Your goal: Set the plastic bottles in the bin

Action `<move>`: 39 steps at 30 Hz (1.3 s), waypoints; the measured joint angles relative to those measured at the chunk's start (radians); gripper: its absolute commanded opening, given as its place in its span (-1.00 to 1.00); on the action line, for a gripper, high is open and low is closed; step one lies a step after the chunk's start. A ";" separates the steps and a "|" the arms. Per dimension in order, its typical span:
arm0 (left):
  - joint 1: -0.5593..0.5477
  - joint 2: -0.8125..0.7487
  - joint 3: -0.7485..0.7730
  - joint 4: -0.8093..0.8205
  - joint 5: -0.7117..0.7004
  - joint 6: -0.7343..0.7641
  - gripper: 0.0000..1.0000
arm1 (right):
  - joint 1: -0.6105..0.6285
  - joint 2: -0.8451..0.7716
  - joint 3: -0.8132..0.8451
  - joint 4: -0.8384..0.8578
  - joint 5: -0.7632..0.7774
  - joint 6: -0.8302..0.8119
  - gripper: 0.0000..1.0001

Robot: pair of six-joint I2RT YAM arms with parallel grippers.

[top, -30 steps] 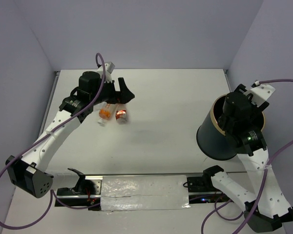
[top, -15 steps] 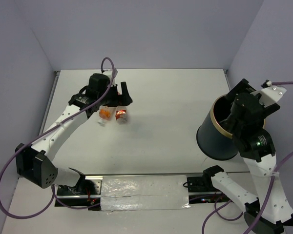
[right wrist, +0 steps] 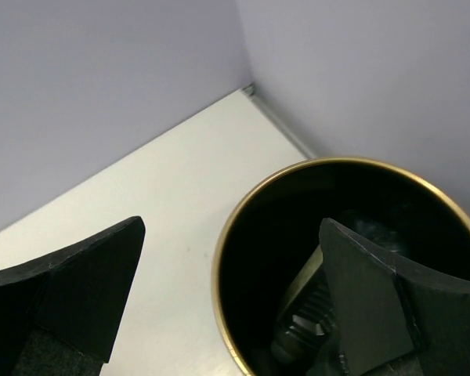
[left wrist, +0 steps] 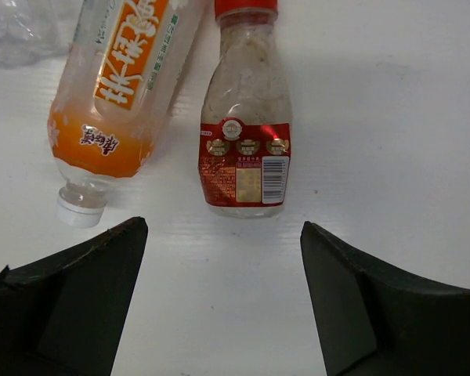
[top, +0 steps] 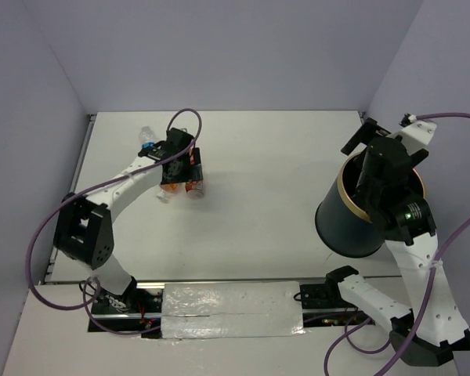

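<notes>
An orange bottle (left wrist: 117, 86) and a short red-labelled bottle (left wrist: 247, 133) lie side by side on the white table, seen from above as the orange one (top: 168, 186) and the red one (top: 194, 188). My left gripper (left wrist: 223, 233) hovers open just short of the red bottle's base, nothing between its fingers; it sits over them (top: 182, 171). A clear blue-labelled bottle (top: 146, 139) lies behind the arm. My right gripper (right wrist: 233, 229) is open and empty above the bin (right wrist: 219, 274), a dark bucket with a gold rim (top: 341, 192). A bottle neck (right wrist: 298, 329) shows inside.
Part of a crumpled clear bottle (left wrist: 16, 31) lies at the top left of the left wrist view. Purple walls close the table on three sides. The bin stands near the right wall.
My left arm has swung in and dropped over the two bottles, uncovering the blue-labelled one. The right gripper has turned above the bin.
</notes>
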 measured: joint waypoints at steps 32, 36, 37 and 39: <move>-0.005 0.047 0.063 0.151 0.338 0.065 -0.08 | 0.023 0.220 0.101 -0.028 -0.563 0.111 0.96; -0.006 -0.120 0.054 0.264 0.537 0.080 -0.10 | 0.038 0.285 0.115 0.007 -0.715 0.167 0.95; -0.008 -0.138 0.054 0.286 0.574 0.080 -0.10 | 0.045 0.302 0.116 0.027 -0.741 0.185 0.95; -0.012 -0.150 0.055 0.311 0.632 0.080 -0.10 | 0.062 0.335 0.114 0.077 -0.803 0.219 0.95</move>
